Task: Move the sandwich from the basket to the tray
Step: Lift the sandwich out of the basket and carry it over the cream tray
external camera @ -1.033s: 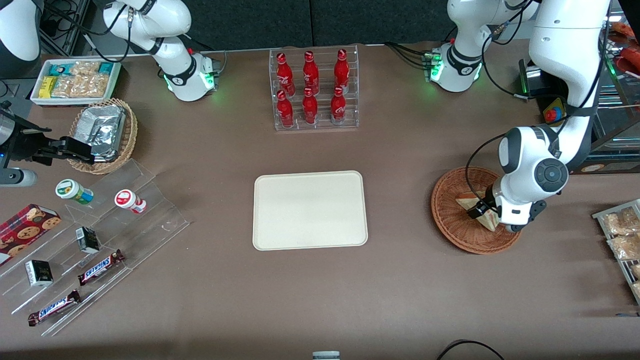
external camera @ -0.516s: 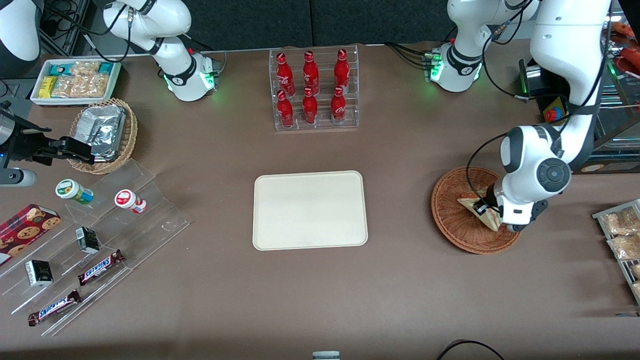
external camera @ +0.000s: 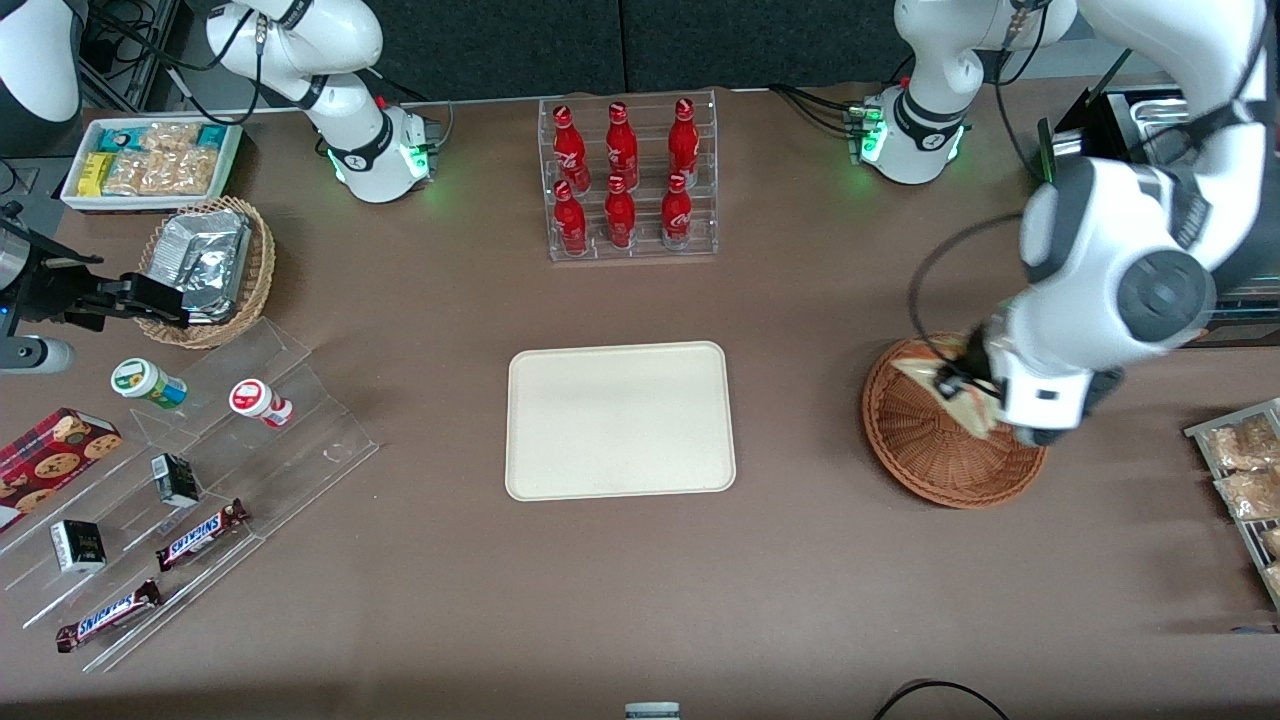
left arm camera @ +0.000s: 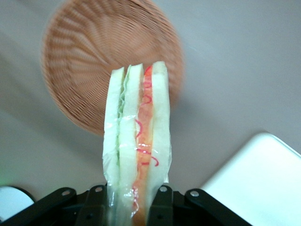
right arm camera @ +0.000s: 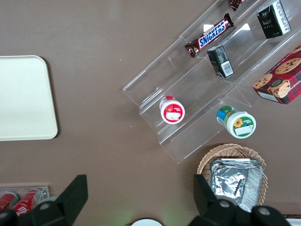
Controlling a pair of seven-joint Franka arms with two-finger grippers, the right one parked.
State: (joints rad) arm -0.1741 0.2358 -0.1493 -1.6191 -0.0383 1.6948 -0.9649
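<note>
My left gripper is shut on the sandwich, a wrapped triangular wedge of pale bread with orange-red and green layers, and holds it in the air above the reddish-brown wicker basket. In the left wrist view the sandwich stands clamped between the black fingers, with the basket well below it, nothing lying in it, and a corner of the cream tray showing. The tray lies flat at the table's middle with nothing on it.
A clear rack of red bottles stands farther from the front camera than the tray. Snack bags on a rack lie at the working arm's end. Toward the parked arm's end are a foil-packet basket, a white snack bin and an acrylic stand.
The left gripper has risen with the sandwich, lifting it out of the basket; the arm's wrist now sits higher and looms larger in the front view.
</note>
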